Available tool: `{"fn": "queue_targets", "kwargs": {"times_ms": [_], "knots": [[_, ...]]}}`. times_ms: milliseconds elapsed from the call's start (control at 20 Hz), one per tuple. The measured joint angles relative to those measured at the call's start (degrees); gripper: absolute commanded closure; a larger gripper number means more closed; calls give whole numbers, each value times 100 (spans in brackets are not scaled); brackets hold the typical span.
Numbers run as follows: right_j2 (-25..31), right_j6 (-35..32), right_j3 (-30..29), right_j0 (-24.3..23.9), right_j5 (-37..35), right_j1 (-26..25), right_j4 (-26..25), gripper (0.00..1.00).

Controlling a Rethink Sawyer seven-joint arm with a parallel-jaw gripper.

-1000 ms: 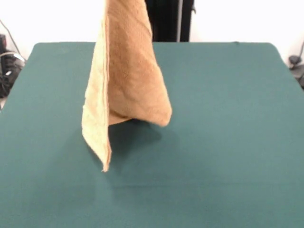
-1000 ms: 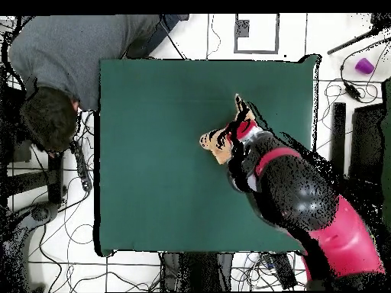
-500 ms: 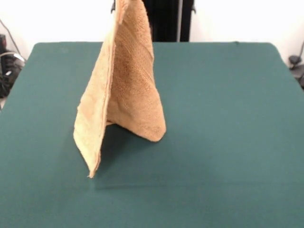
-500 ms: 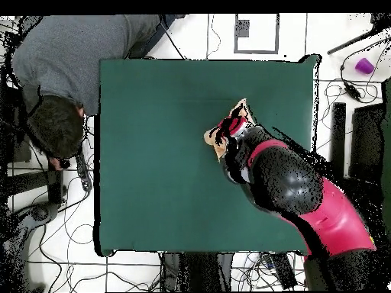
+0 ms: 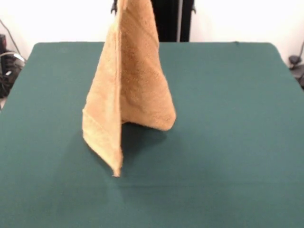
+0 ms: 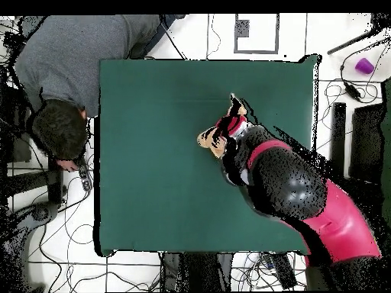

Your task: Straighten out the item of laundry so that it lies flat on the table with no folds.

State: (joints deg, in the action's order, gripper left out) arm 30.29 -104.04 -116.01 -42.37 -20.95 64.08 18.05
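The golden yellow-orange towel [image 5: 130, 90] hangs folded in a tall cone from above the front view's top edge. Its lowest corner reaches down near the green table [image 5: 228, 118] at the centre left, and a second rounded fold hangs beside it to the right. In the overhead view only small parts of the towel [image 6: 208, 139] show beside the arm's end. My gripper [image 6: 231, 128] is above the table's [image 6: 153, 152] middle right, shut on the towel's top and holding it up. The gripper itself is out of the front view.
A person in a grey top [image 6: 69, 69] leans at the table's upper left corner in the overhead view. My red and black arm [image 6: 298, 194] covers the table's lower right part. Cables and a small purple object [image 6: 364, 66] lie on the floor around it.
The hanging towel has swung: its low corner went left, then came back right and a little nearer the camera. The arm's end has shifted slightly over the table.
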Motion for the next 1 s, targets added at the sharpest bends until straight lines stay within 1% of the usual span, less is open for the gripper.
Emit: {"fn": "queue_targets", "kwargs": {"times_ms": [50, 100, 300, 450, 600, 750, 1000], "knots": [[19, 0, -27, -15, -50, 93, 56, 100], [48, 0, -80, -41, -197, 307, 162, 100], [17, 0, -89, 44, -382, 562, 160, 100], [-54, 0, -70, 229, -356, 546, 67, 100], [-94, 0, -68, 482, -113, 355, -95, 100], [-96, 0, -66, 692, 367, 28, -234, 100], [-84, 0, -65, 878, 1010, -481, -387, 100]]}}
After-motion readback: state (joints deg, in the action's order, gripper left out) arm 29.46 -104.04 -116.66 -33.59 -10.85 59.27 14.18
